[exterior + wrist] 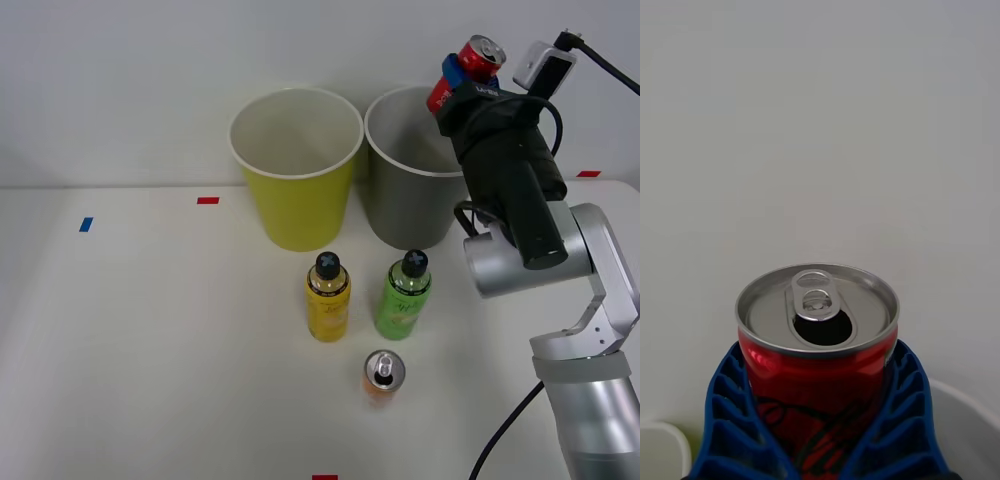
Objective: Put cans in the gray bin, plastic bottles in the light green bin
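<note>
The red can sits clamped between the blue ribbed fingers of the right gripper, raised in the air above the far right rim of the gray bin and tilted so its silver top leans toward the back right. In the wrist view the same can shows its pull-tab top with the drinking hole open, the two fingers pressed against its sides and hugging the lower body.

The light green bin stands just to the left of the gray one, their rims nearly touching. In front of them, on the table, the yellow-label bottle and the bright green bottle stand upright side by side, each with a black cap. The orange can stands upright nearer the robot, just in front of the green bottle and slightly left of it.

The white table carries small tape marks: a blue one at the left, red ones near the back edge. A plain pale wall rises behind.
</note>
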Available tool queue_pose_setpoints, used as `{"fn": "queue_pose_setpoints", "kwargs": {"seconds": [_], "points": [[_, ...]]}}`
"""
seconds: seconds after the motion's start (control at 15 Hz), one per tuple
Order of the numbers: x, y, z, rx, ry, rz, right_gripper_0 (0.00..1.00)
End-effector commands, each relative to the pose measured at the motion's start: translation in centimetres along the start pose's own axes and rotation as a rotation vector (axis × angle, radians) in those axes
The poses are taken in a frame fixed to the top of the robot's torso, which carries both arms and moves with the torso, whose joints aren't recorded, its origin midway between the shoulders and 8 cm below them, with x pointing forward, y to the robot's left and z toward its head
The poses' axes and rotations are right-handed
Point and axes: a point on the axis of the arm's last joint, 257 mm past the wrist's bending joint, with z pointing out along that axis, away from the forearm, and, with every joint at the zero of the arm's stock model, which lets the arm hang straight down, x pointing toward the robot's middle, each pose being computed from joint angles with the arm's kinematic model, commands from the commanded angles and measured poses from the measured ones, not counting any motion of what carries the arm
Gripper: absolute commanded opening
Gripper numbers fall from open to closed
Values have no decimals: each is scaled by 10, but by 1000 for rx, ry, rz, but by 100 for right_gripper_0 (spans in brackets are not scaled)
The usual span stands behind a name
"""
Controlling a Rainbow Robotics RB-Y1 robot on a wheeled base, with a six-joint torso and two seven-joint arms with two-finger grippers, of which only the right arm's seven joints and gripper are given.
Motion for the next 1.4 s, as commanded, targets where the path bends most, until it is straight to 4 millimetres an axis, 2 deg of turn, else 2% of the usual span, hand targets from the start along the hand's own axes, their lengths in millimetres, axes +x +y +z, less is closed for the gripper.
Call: {"fn": "queue_pose_setpoints", "kwargs": {"seconds": [0.07, 0.2, 0.27, 0.4, 1.4], "points": [[1, 2, 0, -3, 1, 2, 0], [2, 3, -1, -2, 2, -6, 0], [2, 2, -1, 1, 1, -16, 36], [5, 3, -2, -1, 6, -17, 100], [15, 12, -5, -16, 22, -42, 100]]}}
